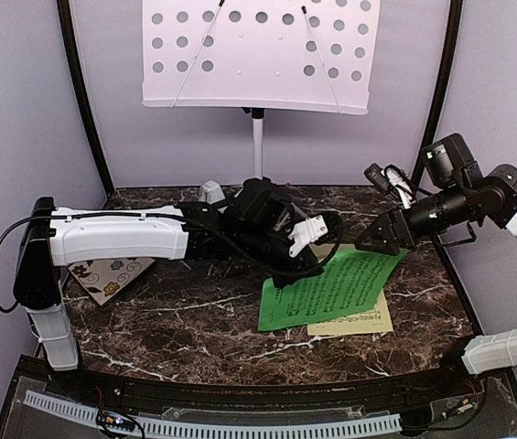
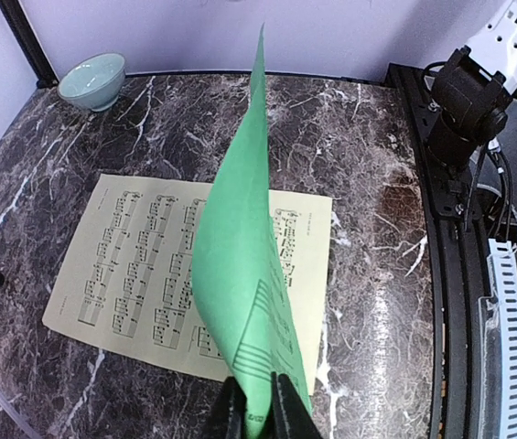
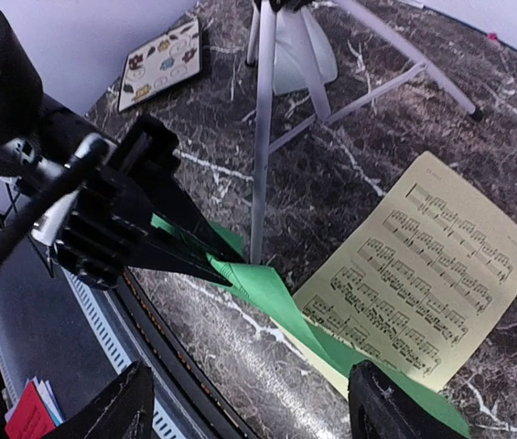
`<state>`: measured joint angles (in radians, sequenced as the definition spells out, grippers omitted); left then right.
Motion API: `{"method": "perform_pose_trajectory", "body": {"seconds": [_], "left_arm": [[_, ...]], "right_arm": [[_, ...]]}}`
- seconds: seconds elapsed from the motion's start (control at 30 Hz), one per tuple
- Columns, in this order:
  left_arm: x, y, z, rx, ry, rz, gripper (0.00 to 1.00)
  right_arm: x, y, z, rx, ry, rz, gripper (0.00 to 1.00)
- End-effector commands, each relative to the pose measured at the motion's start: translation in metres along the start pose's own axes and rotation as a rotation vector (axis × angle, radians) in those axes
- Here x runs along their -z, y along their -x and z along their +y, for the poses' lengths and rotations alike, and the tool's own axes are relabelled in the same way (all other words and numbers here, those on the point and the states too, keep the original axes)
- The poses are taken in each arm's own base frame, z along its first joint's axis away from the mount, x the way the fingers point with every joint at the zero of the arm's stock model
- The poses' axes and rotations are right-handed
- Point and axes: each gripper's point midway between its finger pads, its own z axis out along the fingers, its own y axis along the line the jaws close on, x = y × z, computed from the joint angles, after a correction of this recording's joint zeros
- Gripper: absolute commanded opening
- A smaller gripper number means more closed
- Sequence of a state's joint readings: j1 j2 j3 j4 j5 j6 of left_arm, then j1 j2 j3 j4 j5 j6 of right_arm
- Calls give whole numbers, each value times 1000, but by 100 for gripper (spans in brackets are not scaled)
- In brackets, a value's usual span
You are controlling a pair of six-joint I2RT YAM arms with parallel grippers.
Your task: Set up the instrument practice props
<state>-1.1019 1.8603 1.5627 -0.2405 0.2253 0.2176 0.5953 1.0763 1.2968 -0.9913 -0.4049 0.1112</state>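
left claw (image 2: 256, 413): pinched shut on green sheet (image 1: 331, 288), far edge | sheet: arching up, long axis near-left to far-right | right claw (image 1: 375, 240): wide apart, empty, at far-right corner | music stand (image 1: 258, 55): far centre

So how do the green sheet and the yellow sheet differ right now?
The green sheet is pinched at one edge by the left gripper and raised, while the yellow sheet lies ungripped on the table. The green sheet curls and stands on edge; the yellow sheet is flat. Both are printed with music notation.
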Motion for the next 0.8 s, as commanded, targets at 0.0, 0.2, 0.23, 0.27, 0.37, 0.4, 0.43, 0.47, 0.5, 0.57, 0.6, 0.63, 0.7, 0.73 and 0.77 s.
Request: {"method": "perform_pose_trajectory", "body": {"seconds": [0.0,0.2,0.23,0.27,0.37,0.4,0.43,0.47,0.5,0.57,0.6,0.63,0.7,0.73,0.77], "left_arm": [[14,15,-8,-124,39,-35,12],[16,14,-14,-199,64,-36,12],[17,14,-14,-205,68,-37,12],[17,14,-15,-213,68,-38,12],[20,16,-16,-238,80,-49,11],[21,16,-16,-246,84,-51,11],[21,17,-17,-254,88,-55,11],[22,18,-17,-263,92,-57,11],[22,18,-18,-273,94,-58,11],[22,17,-18,-283,98,-51,11],[22,16,-18,-286,99,-48,11],[22,15,-18,-289,100,-44,11],[23,14,-17,-291,108,-39,11],[24,14,-16,-286,117,-38,13],[26,14,-14,-270,131,-40,19]], "right_arm": [[-18,-23,-6,31,-41,103,73],[-32,-26,-15,47,-70,126,73],[-36,-30,-12,42,-50,139,73],[-39,-35,-8,42,-25,154,71],[-49,-52,3,44,31,205,63],[-51,-53,5,46,43,207,62],[-56,-60,3,38,43,223,60],[-59,-63,1,35,36,230,57],[-60,-63,0,36,28,231,54],[-62,-62,-1,38,26,233,47],[-62,-61,0,37,33,235,42],[-62,-60,2,37,43,236,37],[-62,-57,6,41,64,228,18],[-61,-55,7,41,70,221,11],[-57,-46,10,51,73,192,3]]}}
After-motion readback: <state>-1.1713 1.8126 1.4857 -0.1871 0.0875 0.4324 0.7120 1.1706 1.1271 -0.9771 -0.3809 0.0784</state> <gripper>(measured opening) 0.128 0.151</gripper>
